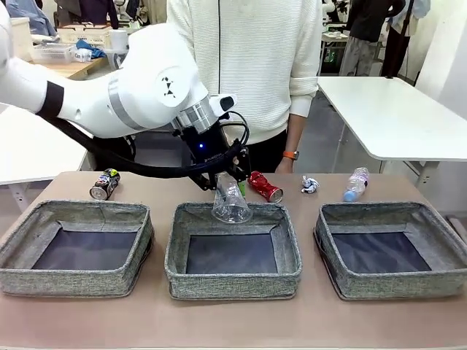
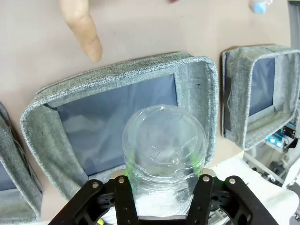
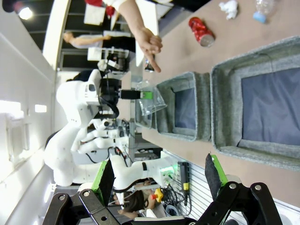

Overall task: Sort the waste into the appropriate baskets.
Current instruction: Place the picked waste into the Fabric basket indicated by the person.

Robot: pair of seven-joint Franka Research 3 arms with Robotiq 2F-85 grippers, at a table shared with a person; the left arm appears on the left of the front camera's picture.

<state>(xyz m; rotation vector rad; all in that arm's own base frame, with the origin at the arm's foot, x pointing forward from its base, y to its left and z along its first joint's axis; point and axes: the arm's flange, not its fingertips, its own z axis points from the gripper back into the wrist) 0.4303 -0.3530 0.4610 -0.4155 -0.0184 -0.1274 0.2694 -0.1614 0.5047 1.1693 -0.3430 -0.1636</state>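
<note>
Where the pale brown counter (image 1: 233,321) runs across the front view, three grey woven baskets stand in a row along its near side, their dark blue-grey bottoms showing: the left basket (image 1: 73,281), the middle basket (image 1: 233,281) and the right basket (image 1: 394,284), each a little apart from the next. Behind them, toward the person's side, the rest of the waste lies in a loose line on the bare surface. The dark printed can (image 1: 106,184) is on its side beyond the left basket. The crushed red can (image 1: 265,187) lies just past the middle basket's far right corner. The crumpled white paper wad (image 1: 310,184) and the small clear bottle (image 1: 356,184) lie beyond the right basket.

The left gripper (image 1: 222,179) hangs over the far rim of the middle basket with the clear plastic cup (image 1: 232,200) tilted beneath it, wider end lowest. In the left wrist view the cup sits between the jaws with the green pads close against its sides. Whether they press it or have let go I cannot tell. The right gripper (image 3: 159,171) stands with its jaws spread wide and nothing between them.

A person in a white sweater (image 1: 248,58) stands at the far side. Their hand (image 3: 149,44) points one finger down at the counter just behind the middle basket. White tables (image 1: 394,117) fill the room beyond, and other people stand farther off.
</note>
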